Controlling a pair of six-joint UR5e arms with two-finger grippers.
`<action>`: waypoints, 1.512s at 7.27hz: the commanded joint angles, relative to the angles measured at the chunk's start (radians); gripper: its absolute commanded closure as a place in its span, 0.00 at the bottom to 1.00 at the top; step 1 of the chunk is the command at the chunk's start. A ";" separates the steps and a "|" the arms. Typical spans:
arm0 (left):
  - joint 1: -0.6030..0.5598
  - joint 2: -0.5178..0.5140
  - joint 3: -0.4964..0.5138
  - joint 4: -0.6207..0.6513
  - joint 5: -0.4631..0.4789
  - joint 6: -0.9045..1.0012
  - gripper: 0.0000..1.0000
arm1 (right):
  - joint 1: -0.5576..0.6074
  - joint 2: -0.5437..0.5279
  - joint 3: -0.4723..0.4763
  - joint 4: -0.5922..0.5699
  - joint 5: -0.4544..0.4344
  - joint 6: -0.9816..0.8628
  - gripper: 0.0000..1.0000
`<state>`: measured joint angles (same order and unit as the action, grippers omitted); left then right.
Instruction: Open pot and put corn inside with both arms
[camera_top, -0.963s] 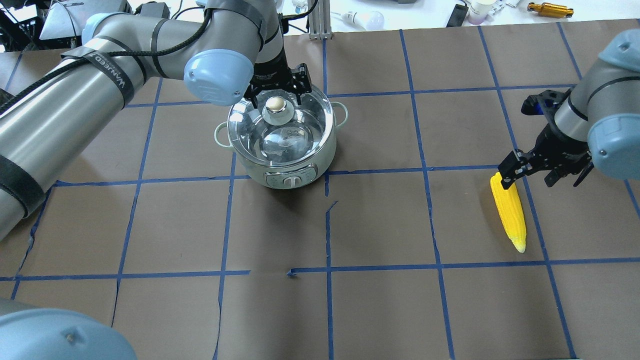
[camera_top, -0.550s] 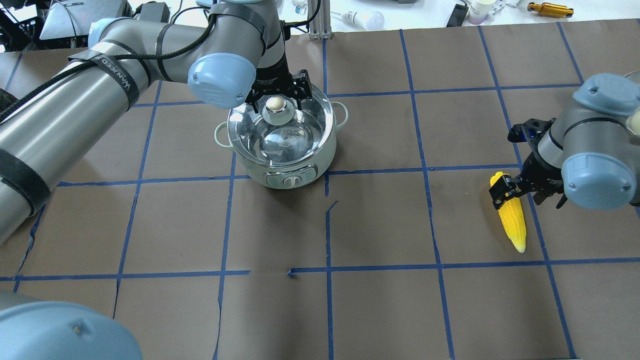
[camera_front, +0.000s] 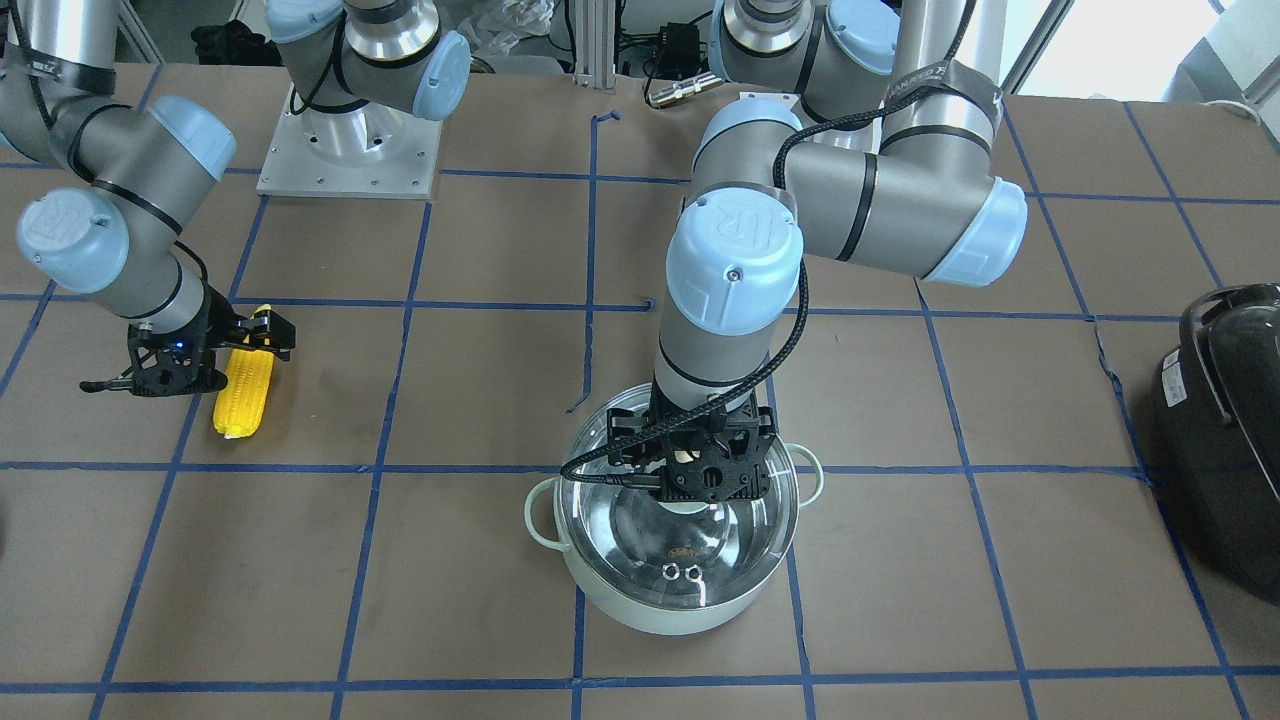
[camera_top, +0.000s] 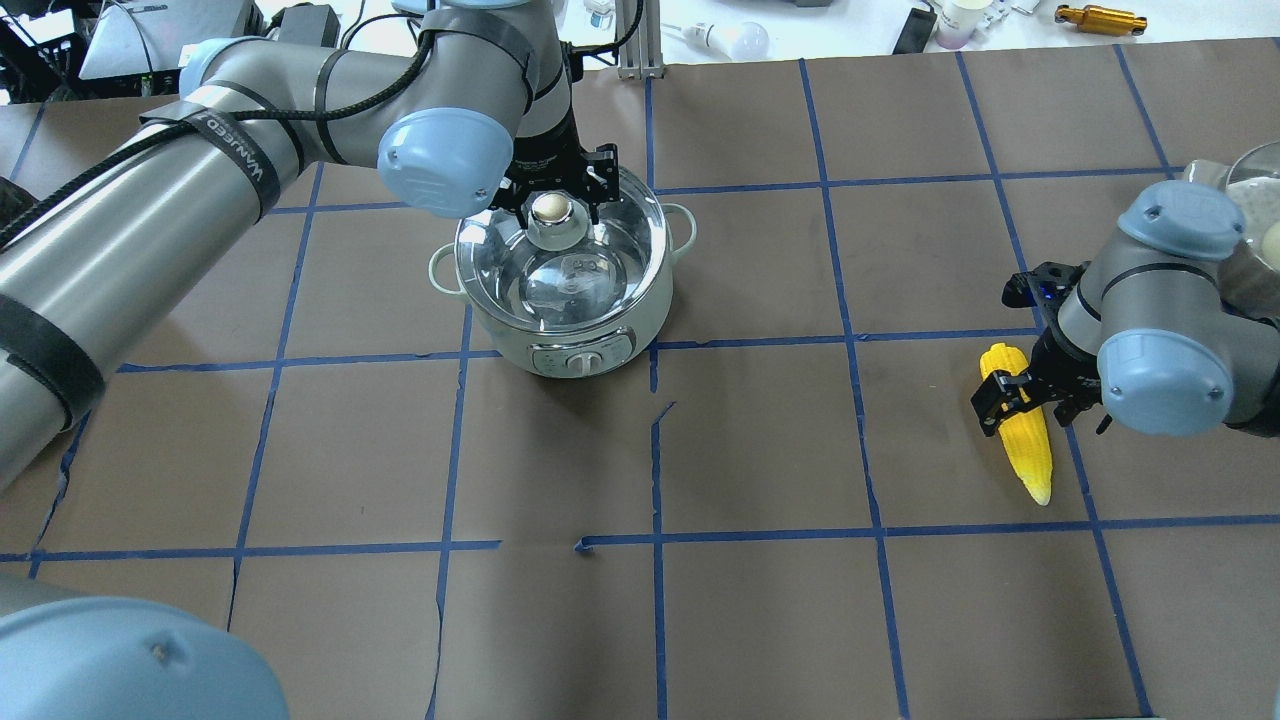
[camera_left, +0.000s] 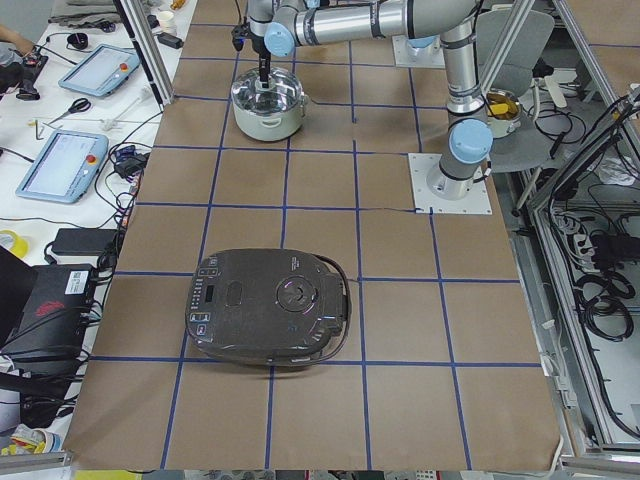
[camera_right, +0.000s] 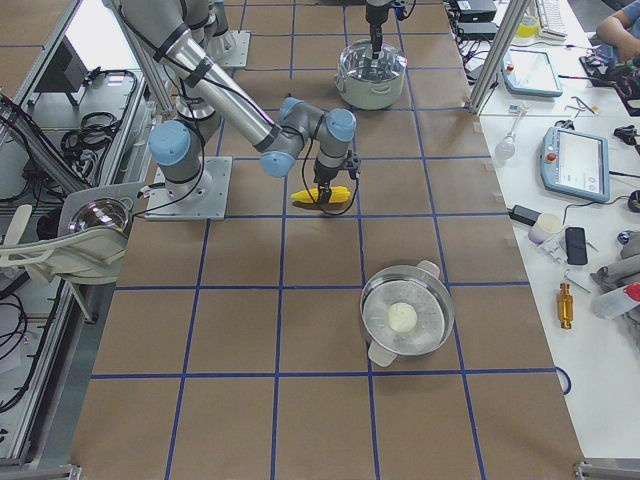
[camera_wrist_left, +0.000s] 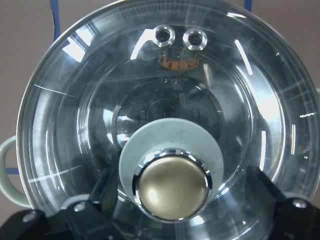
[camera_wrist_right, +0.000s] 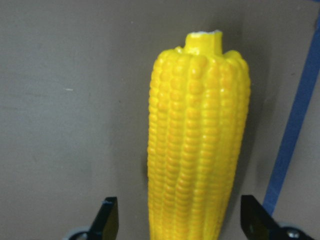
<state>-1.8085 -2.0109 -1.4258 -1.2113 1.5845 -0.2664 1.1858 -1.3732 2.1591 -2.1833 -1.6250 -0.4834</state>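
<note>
The left tool is held over the pot, opened wide either side of the beige knob — released, nothing gripped — so that the seated glass lid can be lifted straight up. The corn lies flat on the tabletop, well apart from the pot; the right tool is set astride it near its middle, likewise released, ready to pinch across its width.

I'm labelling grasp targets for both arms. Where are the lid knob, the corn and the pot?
lid knob (camera_wrist_left: 172, 185), left wrist view, centre of its beige top.
corn (camera_top: 1030, 452), overhead view, lower half of the cob.
pot (camera_top: 515, 346), overhead view, mint outer wall.
</note>
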 joint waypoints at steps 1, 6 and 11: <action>0.000 0.001 0.001 -0.001 -0.004 -0.007 0.89 | 0.000 0.011 -0.001 -0.033 0.002 0.000 0.74; 0.139 0.156 0.051 -0.256 -0.021 0.073 1.00 | 0.073 -0.012 -0.204 0.077 -0.033 0.158 1.00; 0.607 0.213 -0.227 -0.123 -0.029 0.509 1.00 | 0.588 0.124 -0.773 0.480 -0.026 0.723 1.00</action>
<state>-1.3180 -1.7963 -1.5375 -1.4491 1.5571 0.1189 1.6583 -1.3184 1.5602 -1.8135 -1.6531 0.1207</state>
